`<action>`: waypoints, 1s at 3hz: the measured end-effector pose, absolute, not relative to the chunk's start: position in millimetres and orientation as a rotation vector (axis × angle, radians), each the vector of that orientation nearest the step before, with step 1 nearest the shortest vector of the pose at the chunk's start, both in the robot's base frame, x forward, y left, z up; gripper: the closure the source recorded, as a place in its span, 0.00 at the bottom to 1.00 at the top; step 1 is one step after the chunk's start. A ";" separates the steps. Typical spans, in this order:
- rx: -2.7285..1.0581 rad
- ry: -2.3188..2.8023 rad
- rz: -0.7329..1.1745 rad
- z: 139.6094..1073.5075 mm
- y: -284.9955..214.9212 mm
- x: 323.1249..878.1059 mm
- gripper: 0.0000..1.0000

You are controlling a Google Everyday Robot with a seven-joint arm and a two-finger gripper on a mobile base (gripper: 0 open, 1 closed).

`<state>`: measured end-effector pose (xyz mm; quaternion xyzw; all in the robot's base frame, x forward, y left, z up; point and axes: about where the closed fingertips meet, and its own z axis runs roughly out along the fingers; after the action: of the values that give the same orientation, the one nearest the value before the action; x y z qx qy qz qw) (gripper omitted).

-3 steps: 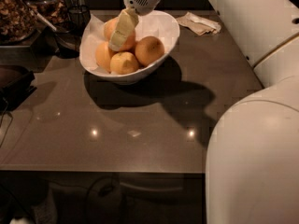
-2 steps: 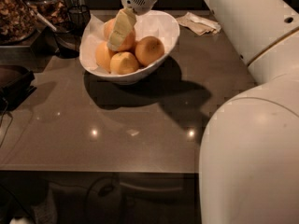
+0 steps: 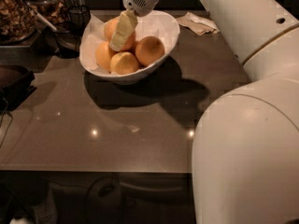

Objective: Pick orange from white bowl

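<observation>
Dark glossy tabletop (image 3: 117, 134) fills the near field, with light spots glinting on it. My robot's white body (image 3: 247, 157) blocks the near right corner. Black tray (image 3: 14, 80) sits at the left edge, nearer to me than the gripper. Further in is the white bowl (image 3: 161, 55), paper-lined, four fruits inside. Gripper (image 3: 119, 38) comes down into the bowl from above and overlaps the rear fruit (image 3: 111, 28) in my view; I can't confirm contact. Released or clenched, I can't tell from this angle. Orange (image 3: 149, 50) sits just right of the gripper, apart from it, by the bowl's right wall. Front fruit (image 3: 124, 62) and left fruit (image 3: 103, 55) are paler, below the gripper. Beyond: crumpled napkin (image 3: 198, 23) well right of the gripper, jars (image 3: 18, 13) well left.
</observation>
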<state>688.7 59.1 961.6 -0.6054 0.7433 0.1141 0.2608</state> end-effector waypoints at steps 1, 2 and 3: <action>-1.639 2.044 0.323 954.5 62.3 692.7 0.19; -1.646 2.048 0.330 951.4 64.8 695.1 0.18; -1.648 2.052 0.336 948.4 65.4 695.3 0.18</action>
<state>695.3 65.4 948.4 -0.6028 0.7504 0.1230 0.2416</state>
